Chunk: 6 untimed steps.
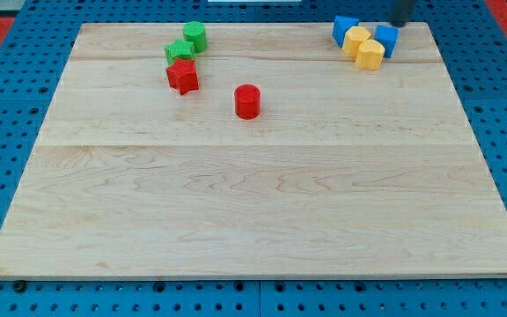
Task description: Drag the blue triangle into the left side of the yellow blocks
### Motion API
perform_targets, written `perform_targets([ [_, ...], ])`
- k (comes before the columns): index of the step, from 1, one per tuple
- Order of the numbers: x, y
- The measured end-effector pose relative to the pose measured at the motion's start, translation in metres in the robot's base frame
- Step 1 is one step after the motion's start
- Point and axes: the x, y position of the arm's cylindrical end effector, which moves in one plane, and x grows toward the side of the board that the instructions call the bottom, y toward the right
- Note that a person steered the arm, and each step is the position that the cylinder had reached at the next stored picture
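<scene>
Two yellow blocks (pixel 356 39) (pixel 371 54) sit together near the board's top right corner. One blue block (pixel 344 29) touches their left side, and its shape looks like a triangle. A second blue block (pixel 385 39), more like a cube, touches their right side. My dark rod comes down from the view's top edge, and my tip (pixel 400 25) is just above and behind the right blue block, close to it or touching it.
Two green blocks (pixel 194 35) (pixel 180 50) and a red star-like block (pixel 182 76) cluster at the top left. A red cylinder (pixel 247 100) stands alone toward the middle. The wooden board (pixel 253 202) lies on a blue perforated table.
</scene>
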Motion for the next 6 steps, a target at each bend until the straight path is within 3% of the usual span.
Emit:
perform_targets([
  [1,0.0,-0.044],
  [4,0.022,-0.1],
  [6,0.03,-0.049],
])
